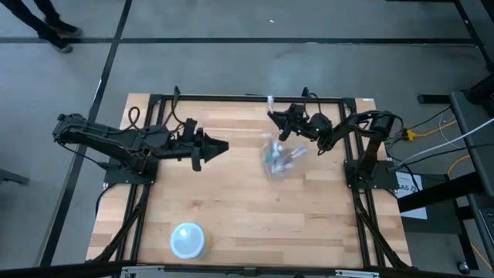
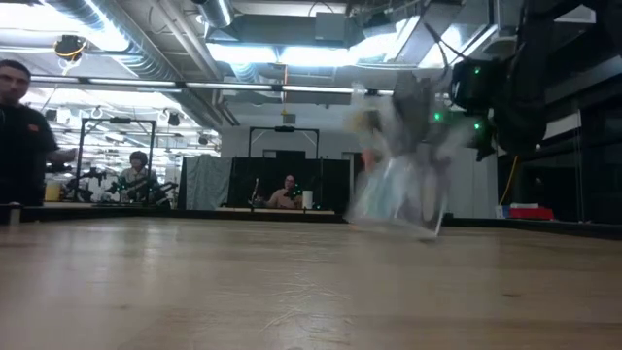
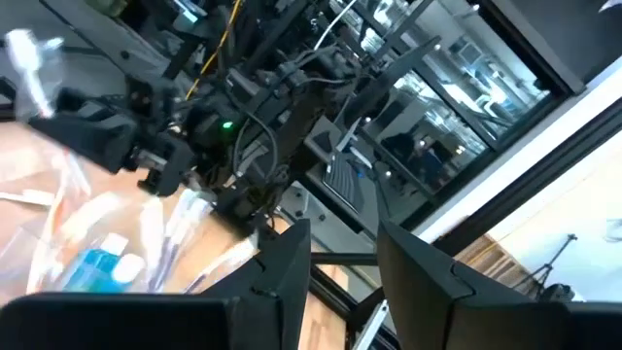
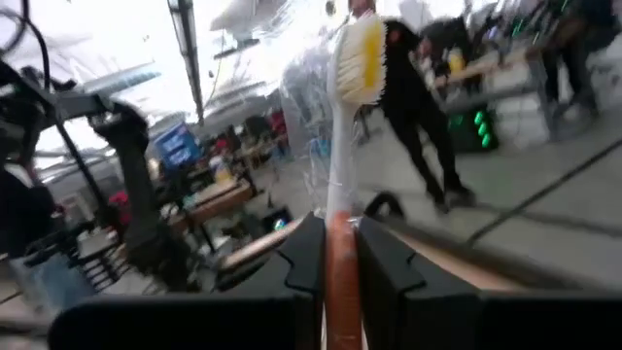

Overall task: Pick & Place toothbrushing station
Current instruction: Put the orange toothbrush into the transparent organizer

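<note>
A clear plastic bag hangs right of the table's middle, holding several white toothbrushes and a teal tube (image 3: pixel 97 267). In the low view the bag (image 2: pixel 398 199) shows blurred and tilted, its bottom edge on the table. My right gripper (image 1: pixel 275 117) is above and beyond the bag, shut on one toothbrush (image 1: pixel 270 101). My left gripper (image 1: pixel 221 148) is open and empty, left of the bag and above the table. My right gripper pinches the toothbrush's orange handle (image 4: pixel 340 255) between its two fingers. The brush lies along the fingers and sticks out past their tips, its white neck and bristle head (image 4: pixel 360 49) free. It is lifted clear of the table.
A pale blue round bowl (image 1: pixel 187 239) sits near the table's front edge, left of centre. The black frame rails (image 1: pixel 231 97) run around the table. People show in the room beyond the table (image 2: pixel 21 136).
</note>
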